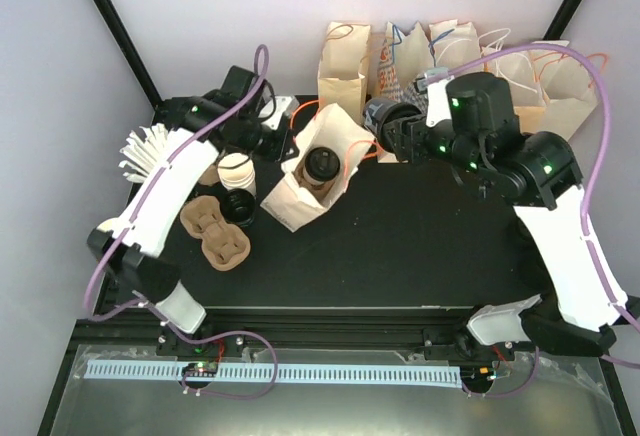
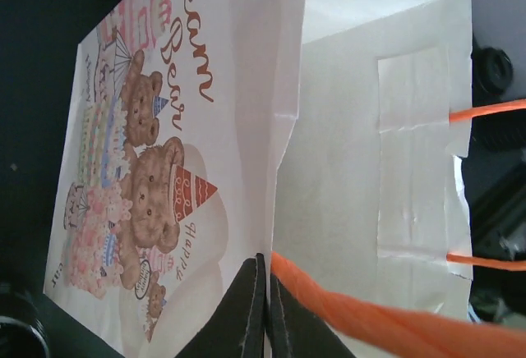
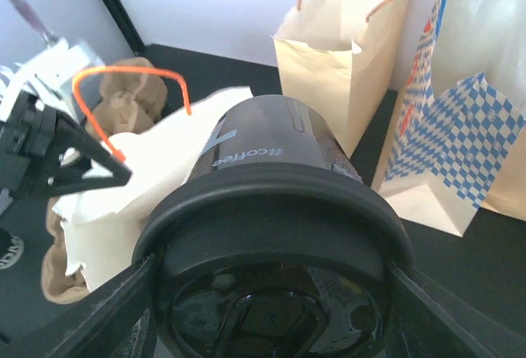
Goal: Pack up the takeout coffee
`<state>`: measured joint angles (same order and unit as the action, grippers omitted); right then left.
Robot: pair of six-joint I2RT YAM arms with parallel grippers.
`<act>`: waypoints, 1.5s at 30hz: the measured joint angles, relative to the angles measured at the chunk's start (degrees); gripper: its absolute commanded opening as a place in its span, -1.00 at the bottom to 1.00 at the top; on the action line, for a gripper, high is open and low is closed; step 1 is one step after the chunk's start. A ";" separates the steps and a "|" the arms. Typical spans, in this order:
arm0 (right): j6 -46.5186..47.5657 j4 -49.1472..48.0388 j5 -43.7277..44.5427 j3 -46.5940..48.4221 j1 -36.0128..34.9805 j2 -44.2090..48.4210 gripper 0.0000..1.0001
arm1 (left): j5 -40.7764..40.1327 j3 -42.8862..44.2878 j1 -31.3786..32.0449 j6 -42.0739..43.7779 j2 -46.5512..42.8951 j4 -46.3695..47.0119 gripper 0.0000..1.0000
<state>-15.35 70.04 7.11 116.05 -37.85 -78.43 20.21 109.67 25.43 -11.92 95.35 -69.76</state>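
My right gripper (image 1: 388, 128) is shut on a dark cup (image 1: 380, 114) with a black lid, held on its side in the air just right of the open white paper bag (image 1: 297, 204). In the right wrist view the cup (image 3: 263, 144) reads "#coffee", and my fingers (image 3: 123, 309) clamp its lid rim. My left gripper (image 1: 283, 134) is shut on the bag's upper edge. In the left wrist view the fingertips (image 2: 256, 292) pinch the paper edge (image 2: 283, 87) beside an orange handle (image 2: 370, 317). A second black-lidded cup (image 1: 322, 163) stands inside the bag in a brown carrier.
Several paper bags (image 1: 450, 56) stand along the back wall. Left of the white bag are two brown pulp carriers (image 1: 215, 231), a cream cup (image 1: 237, 171), black lids (image 1: 240, 206) and a fan of white items (image 1: 150, 151).
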 measured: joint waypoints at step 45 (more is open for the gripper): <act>-14.86 -3.48 -9.55 -37.20 -18.01 10.51 -0.08 | 8.96 -34.07 14.47 6.78 -22.75 24.76 -0.97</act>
<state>-30.22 66.57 -2.44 78.85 -55.86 -67.92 29.17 75.59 39.90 -5.15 72.60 -44.99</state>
